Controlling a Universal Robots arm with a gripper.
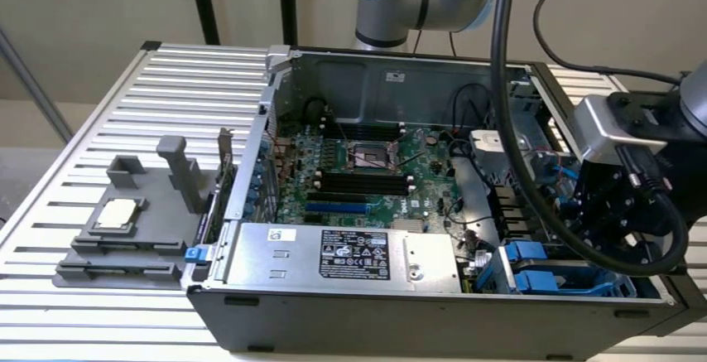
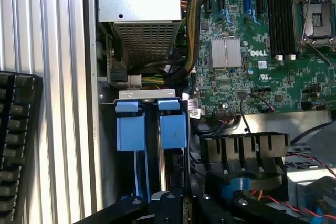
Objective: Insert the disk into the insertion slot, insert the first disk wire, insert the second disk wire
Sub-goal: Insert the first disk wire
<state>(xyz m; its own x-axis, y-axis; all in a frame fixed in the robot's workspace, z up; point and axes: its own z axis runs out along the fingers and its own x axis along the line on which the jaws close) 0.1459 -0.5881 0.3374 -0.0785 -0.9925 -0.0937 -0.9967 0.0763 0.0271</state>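
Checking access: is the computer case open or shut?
Open. No side panel covers the case; the motherboard and silver power supply lie exposed.

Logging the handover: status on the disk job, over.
Pincer shut on something thin, low over bay. Two blue tabs in bay; disk itself not made out. Cable bundle beside bay.

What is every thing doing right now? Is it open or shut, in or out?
computer case: lying flat, side open.
gripper: shut on something thin, down at the drive bay.
disk: on edge in the insertion slot; whether it is pushed fully home, cannot tell.
power supply: mounted inside the case.
grey fixture: on the table beside the case, with a square chip lying on it.
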